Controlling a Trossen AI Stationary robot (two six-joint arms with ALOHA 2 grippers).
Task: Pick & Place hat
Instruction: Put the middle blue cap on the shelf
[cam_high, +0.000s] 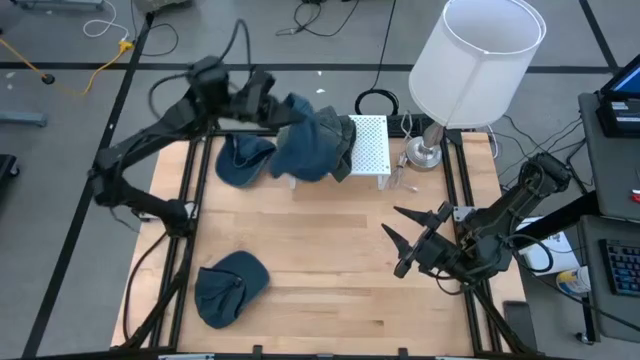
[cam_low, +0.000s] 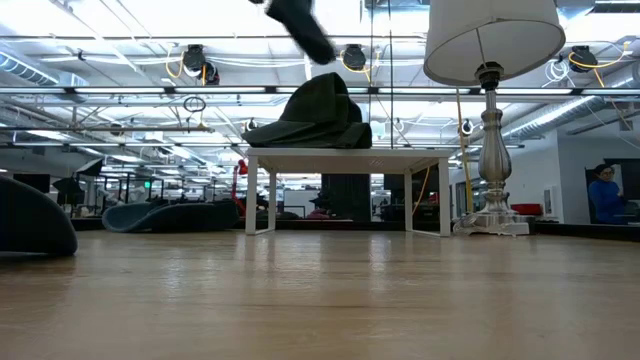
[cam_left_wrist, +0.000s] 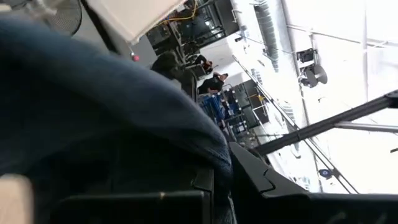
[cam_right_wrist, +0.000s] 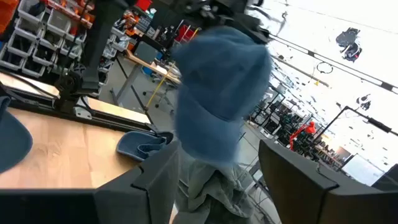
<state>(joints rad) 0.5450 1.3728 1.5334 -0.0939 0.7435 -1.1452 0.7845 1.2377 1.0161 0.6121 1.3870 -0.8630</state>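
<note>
A blue hat (cam_high: 303, 145) hangs from my left gripper (cam_high: 272, 108) over the small white stand (cam_high: 372, 150) at the table's far side. The right wrist view shows this hat (cam_right_wrist: 224, 81) above a grey-green hat (cam_right_wrist: 211, 186) that lies on the stand. In the low view only the grey-green hat lies on the stand's top (cam_low: 345, 153). My left gripper is shut on the blue hat. My right gripper (cam_high: 405, 240) is open above the table's right part, facing the stand and touching nothing. My left gripper holds the blue hat by its upper part (cam_right_wrist: 231, 28), coming in from the table's left and lying level. Blue cloth (cam_left_wrist: 106, 106) covers the fingers in the left wrist view, so the exact place of hold is hidden. The hat hangs below the fingers, its lower end in the air above the grey-green hat.
A second blue hat (cam_high: 245, 160) lies on the table left of the stand, a third (cam_high: 230, 288) near the near-left corner. A lamp with a white shade (cam_high: 470, 60) stands right of the stand. Bare wood lies in the table's middle (cam_high: 330, 250).
</note>
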